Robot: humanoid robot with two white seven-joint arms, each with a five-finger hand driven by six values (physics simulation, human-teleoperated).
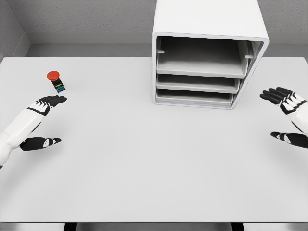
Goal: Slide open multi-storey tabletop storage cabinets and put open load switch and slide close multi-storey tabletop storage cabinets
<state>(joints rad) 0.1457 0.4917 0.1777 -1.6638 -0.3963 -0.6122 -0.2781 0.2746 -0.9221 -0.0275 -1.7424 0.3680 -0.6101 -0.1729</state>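
My left hand hovers open and empty just short of the red-capped switch lying far left on the table. I should straddle its body squarely before closing; the cabinet waits well apart, right hand open too.

A bare simulated test cell, more lab than home; a plain white bench fills the view; grey textured walls close it in behind and at the left; a white drawer cabinet stands at the back, office-style.
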